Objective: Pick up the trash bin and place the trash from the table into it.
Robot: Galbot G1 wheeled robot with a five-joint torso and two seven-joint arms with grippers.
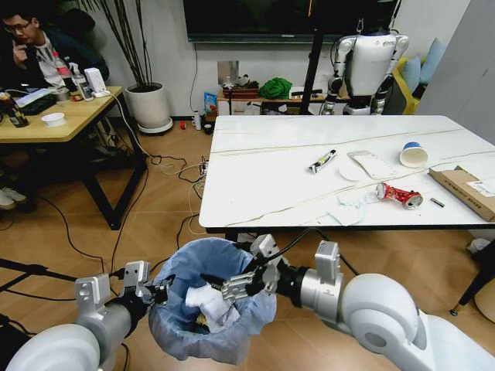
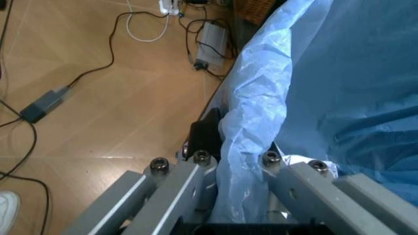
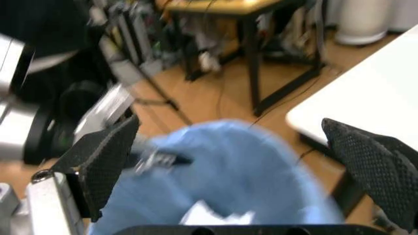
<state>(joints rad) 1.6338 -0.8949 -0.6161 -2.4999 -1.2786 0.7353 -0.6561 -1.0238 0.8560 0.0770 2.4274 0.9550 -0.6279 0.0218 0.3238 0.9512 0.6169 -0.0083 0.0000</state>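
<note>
The trash bin (image 1: 179,270), lined with a crinkly light blue bag, hangs high above the floor in front of the table (image 1: 271,182). My left gripper (image 1: 161,291) is shut on its near-left rim, and the bag (image 2: 313,88) is pinched between the fingers (image 2: 199,157). Above the bin's mouth, my right gripper (image 1: 224,284) is open with nothing between its fingertips (image 3: 104,156). Crumpled white paper (image 1: 207,303) and a yellow scrap lie inside the bin. On the table lie a small tube (image 1: 322,161), a paper cup (image 1: 414,154), a crushed red can (image 1: 398,195), white paper (image 1: 352,207) and a flat cardboard box (image 1: 464,189).
A light wooden desk (image 1: 54,116) stands at the left, with a white plant pot (image 1: 148,104) behind it. Cables (image 1: 166,166) trail over the wooden floor between desk and table. Another robot (image 1: 370,62) stands beyond the table's far edge.
</note>
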